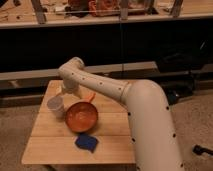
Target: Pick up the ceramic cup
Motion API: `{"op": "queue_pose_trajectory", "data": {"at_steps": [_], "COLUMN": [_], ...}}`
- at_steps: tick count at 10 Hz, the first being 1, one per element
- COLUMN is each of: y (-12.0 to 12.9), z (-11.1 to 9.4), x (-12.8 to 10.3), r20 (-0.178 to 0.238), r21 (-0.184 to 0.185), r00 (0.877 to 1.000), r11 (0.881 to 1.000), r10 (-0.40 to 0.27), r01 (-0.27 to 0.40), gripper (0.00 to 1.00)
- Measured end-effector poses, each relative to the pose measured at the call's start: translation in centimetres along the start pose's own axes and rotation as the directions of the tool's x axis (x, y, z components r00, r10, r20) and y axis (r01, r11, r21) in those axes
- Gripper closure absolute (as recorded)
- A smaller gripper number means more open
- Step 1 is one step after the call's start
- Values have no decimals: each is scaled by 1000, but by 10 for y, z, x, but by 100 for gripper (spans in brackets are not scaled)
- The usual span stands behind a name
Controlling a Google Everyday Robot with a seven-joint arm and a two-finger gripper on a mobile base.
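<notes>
Off-white ceramic cup (56, 106) stands upright on the wooden table (45, 145), just beside the orange pan (82, 116). Gripper (67, 91) hangs just above and behind the cup; it is open. Approach step judged in hand. Next move calls for lowering around the cup, clear of the pan.

The ceramic cup (56, 106) stands upright on the counter (47, 142), just under the pincer (66, 94).
Small, off-white, plain and handleless, it narrows slightly toward its base, mouth facing up. It sits below and a touch to the picture's left of the pincer, which hangs close above its rim; whether they touch cannot be told.
</notes>
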Motion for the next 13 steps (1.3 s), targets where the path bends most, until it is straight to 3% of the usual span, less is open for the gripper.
{"op": "queue_pose_trajectory", "data": {"at_steps": [13], "y": [-5], "z": [40], "x": [-9], "r20": [54], "r21": [7], "r00": [997], "r11": [998], "r10": [-55], "r01": [55], "gripper": [20]}}
